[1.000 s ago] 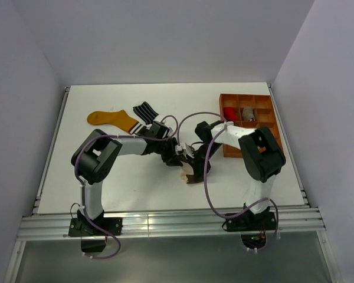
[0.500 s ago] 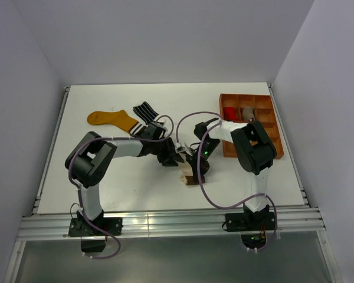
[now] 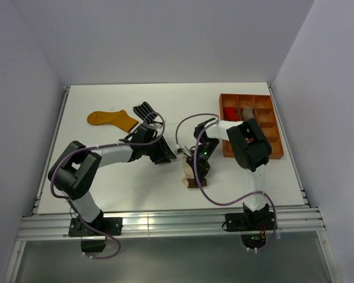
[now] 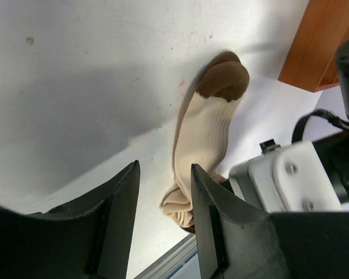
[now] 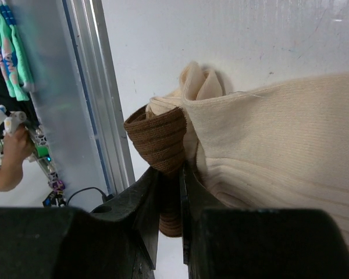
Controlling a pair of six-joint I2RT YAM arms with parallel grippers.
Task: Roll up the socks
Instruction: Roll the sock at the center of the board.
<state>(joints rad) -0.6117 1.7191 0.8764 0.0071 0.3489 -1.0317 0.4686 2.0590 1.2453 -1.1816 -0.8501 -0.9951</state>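
White table point(image 3: 106, 188), cream sock point(image 4: 203, 128) near front edge, right gripper point(image 5: 170, 180) pinching it, left gripper point(image 4: 164, 174) parted, empty.

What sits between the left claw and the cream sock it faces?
Nothing but bare white table. The left wrist view shows the left claw open, with the cream sock just beyond its fingertips.

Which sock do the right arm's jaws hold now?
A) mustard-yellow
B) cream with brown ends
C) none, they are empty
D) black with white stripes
B: the right wrist view shows the right gripper with its jaws closed on a brown end of the cream sock; the mustard sock and black striped sock lie apart from it.
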